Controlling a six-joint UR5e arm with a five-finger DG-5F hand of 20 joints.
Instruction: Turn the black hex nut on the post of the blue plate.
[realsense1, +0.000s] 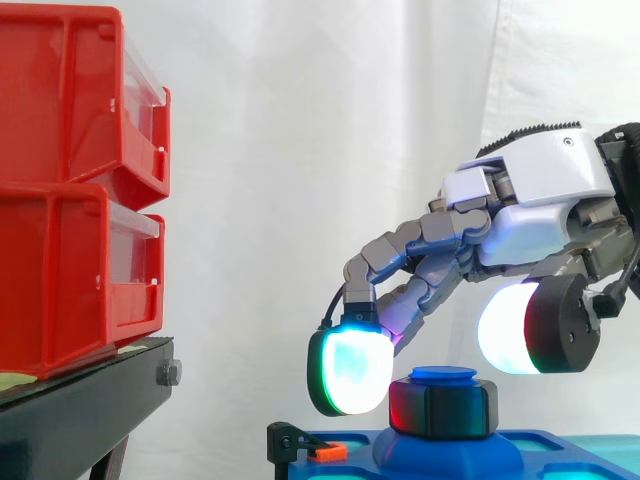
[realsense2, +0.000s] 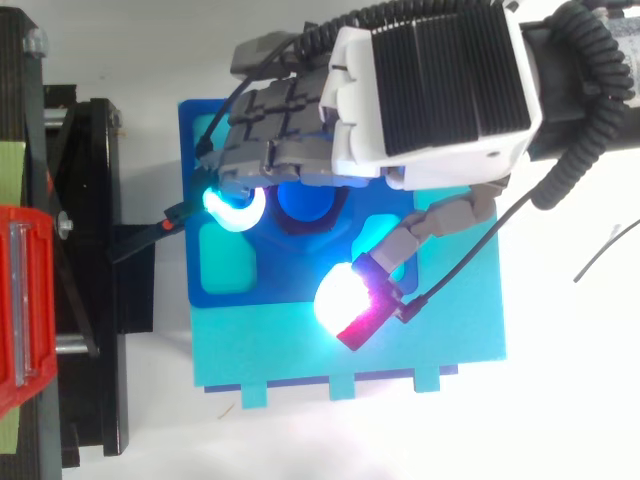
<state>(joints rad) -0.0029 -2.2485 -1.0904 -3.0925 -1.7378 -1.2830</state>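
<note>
The black hex nut (realsense1: 445, 408) is seated level on the blue post (realsense1: 443, 375), whose round top is seen just above it, on the blue plate's (realsense2: 285, 282) raised hub.

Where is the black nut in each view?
Side view: bottom, right of centre; the nut sits just under the blue post cap.
Top view: upper middle; the nut is a dark ring around the post cap, partly under the hand.
Shared landmark: the post cap.
</note>
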